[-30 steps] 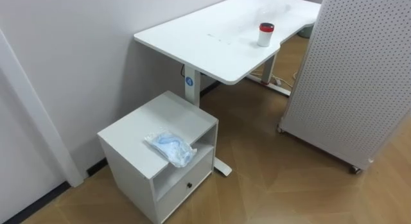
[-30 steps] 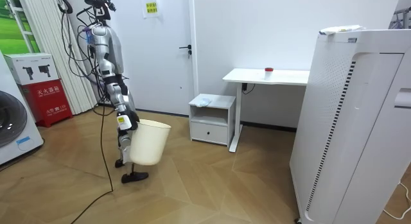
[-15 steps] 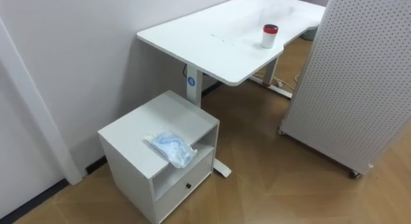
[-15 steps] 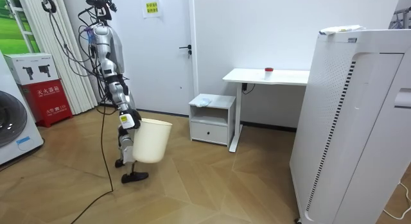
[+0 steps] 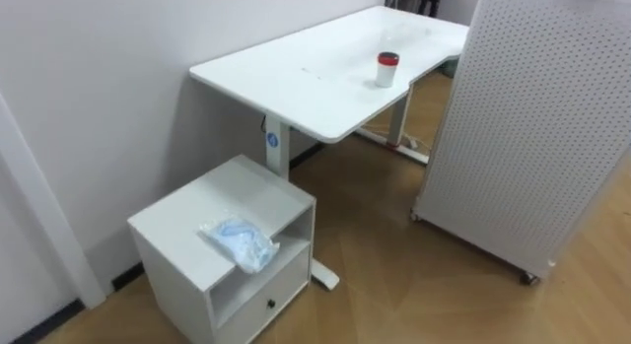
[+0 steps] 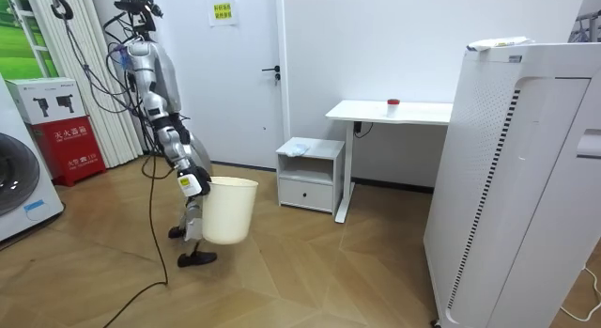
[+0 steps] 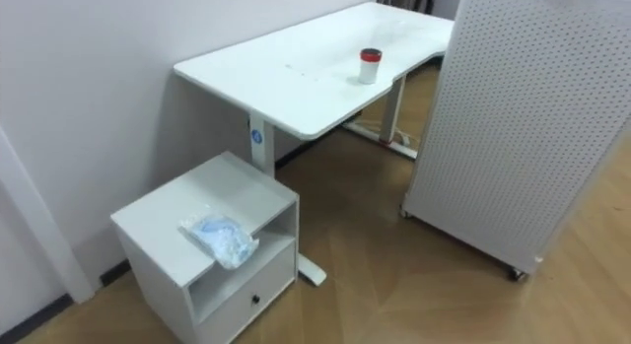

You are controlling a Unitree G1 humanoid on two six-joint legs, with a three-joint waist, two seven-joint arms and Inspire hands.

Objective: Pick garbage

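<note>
On cabinet [image 5: 197, 201] top, at front edge, left eye view: garbage [image 5: 240, 243], a crumpled clear bag w/ pale blue stuff inside. Desk [image 5: 296, 73] behind, w/ red-lidded cup [image 5: 386, 70]. Room view: robot stands well apart from cabinet, on the room view's left, right hand [image 6: 192, 184] gripping rim of cream bin [image 6: 228, 215], held off floor. Right eye view: garbage untouched at cabinet's front edge.

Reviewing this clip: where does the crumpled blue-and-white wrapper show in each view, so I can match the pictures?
Left eye view: wrapper lower left, on the small white cabinet, at the top's front edge.
Right eye view: lower left, same spot on the cabinet.
Room view: near centre, on the cabinet beside the white desk.
Shared landmark: the red-lidded cup on that desk.
</note>
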